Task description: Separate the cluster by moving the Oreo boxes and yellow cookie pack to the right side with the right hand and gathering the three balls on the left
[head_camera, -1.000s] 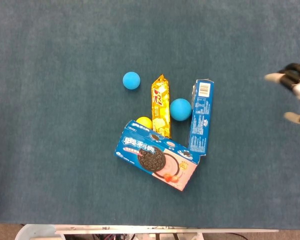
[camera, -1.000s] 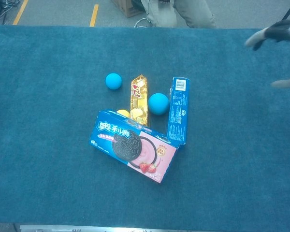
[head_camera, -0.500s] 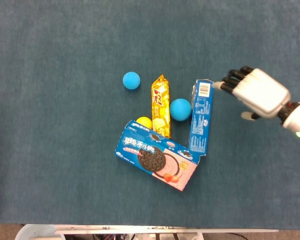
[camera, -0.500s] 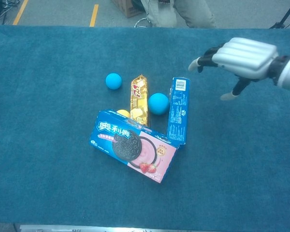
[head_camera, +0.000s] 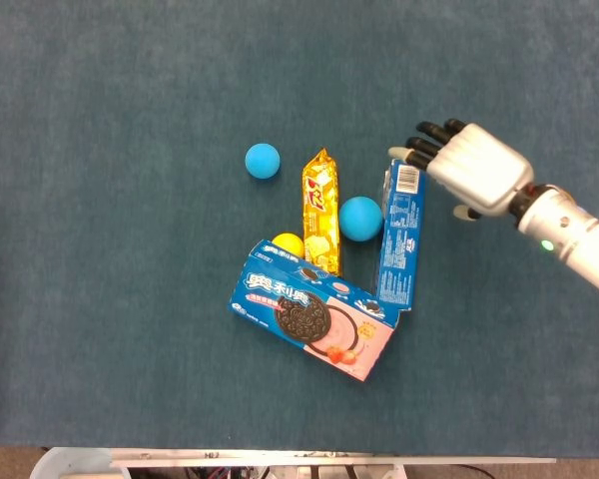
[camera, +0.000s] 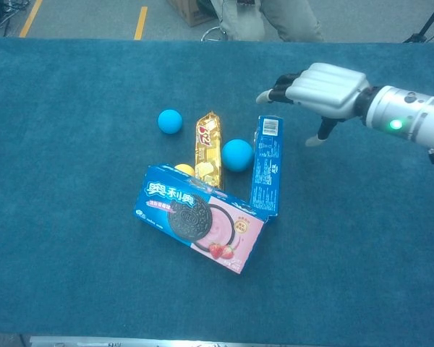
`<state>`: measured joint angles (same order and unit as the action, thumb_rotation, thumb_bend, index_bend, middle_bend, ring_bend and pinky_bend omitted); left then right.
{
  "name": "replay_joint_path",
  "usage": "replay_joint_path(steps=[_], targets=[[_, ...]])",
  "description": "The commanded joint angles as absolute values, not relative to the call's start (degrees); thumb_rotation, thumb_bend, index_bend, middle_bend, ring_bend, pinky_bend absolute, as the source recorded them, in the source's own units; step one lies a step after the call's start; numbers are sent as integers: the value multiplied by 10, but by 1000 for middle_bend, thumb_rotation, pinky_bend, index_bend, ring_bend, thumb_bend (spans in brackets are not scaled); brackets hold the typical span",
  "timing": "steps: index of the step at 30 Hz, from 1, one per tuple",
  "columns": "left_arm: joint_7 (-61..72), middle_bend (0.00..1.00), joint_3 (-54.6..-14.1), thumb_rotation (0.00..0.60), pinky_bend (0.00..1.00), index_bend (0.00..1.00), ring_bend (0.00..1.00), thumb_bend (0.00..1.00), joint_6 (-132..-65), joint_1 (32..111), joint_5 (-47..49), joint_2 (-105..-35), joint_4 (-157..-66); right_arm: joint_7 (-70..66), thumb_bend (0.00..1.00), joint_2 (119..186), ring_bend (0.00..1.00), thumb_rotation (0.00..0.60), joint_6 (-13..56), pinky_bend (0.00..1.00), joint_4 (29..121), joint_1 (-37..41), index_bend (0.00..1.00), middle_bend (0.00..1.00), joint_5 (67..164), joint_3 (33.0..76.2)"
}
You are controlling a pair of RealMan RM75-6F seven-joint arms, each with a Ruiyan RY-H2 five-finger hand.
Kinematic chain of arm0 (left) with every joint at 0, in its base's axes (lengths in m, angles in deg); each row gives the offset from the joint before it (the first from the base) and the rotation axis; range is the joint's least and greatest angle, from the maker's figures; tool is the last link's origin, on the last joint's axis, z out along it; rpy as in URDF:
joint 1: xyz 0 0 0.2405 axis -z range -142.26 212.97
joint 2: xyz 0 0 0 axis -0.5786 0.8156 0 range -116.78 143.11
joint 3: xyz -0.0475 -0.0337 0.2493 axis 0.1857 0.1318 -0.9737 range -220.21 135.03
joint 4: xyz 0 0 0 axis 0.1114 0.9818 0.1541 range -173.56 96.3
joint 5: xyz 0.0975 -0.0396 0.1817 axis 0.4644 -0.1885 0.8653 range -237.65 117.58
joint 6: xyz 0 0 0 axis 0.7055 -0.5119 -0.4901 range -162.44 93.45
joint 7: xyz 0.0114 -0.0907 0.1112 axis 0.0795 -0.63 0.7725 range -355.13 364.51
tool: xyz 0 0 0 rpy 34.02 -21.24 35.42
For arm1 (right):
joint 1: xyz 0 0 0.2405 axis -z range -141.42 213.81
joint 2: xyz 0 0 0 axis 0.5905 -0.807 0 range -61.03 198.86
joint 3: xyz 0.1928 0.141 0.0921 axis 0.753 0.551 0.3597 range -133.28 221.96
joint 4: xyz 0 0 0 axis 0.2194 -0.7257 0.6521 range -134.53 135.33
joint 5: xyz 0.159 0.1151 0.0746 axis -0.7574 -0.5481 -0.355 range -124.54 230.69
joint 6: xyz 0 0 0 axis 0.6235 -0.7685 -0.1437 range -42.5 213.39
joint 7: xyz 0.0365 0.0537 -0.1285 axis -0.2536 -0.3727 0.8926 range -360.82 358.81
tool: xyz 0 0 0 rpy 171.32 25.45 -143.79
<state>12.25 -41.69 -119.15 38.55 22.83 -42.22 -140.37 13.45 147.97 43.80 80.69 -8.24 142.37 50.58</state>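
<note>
A cluster lies mid-table. One Oreo box (head_camera: 315,320) (camera: 200,226) lies flat at the front, showing a cookie picture. A second Oreo box (head_camera: 402,236) (camera: 267,165) stands on its long edge at the right. The yellow cookie pack (head_camera: 321,212) (camera: 209,150) lies between two blue balls, a small one (head_camera: 263,161) (camera: 170,121) and a bigger one (head_camera: 360,219) (camera: 237,155). A yellow ball (head_camera: 287,243) (camera: 184,170) peeks out behind the flat box. My right hand (head_camera: 469,169) (camera: 318,87) hovers open, fingers spread over the far end of the upright box. The left hand is out of sight.
Blue carpet covers the table (head_camera: 120,299) (camera: 65,275), with bare stretches left and right of the cluster. Beyond the far edge in the chest view a seated person's legs (camera: 267,18) and floor markings show. A pale bin rim (head_camera: 75,464) sits below the front edge.
My right hand has swept in from the far right edge toward the cluster and now hangs over the upright Oreo box's far end. The objects have not moved.
</note>
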Motion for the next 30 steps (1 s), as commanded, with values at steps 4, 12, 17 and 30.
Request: replay_joint_path(steps=[4,12,17,30], targets=[[122,143,-416,600,104,152,100,333,-1192,384,225,-421,-1404,143,0,1514,127,600,461,279,773,-108,139,216,1404,504],[120,143,-416,600,103,152,100,333,-1189,382,221,-420,-1403,150,0,1551,122,600,487,279,731,-129,139,216,1379,498],[118,143,-416,600,103,152,101,333,-1190,381,222,-420,-1402,150,0,1557,122,600,493,279,721,-133,139,216,1369,489],[115,143,-418,600,104,152,100,333,-1182,386,231,-423,-1402,115,0,1564,220,600,455,284,698,-118,315,429,1374,468]])
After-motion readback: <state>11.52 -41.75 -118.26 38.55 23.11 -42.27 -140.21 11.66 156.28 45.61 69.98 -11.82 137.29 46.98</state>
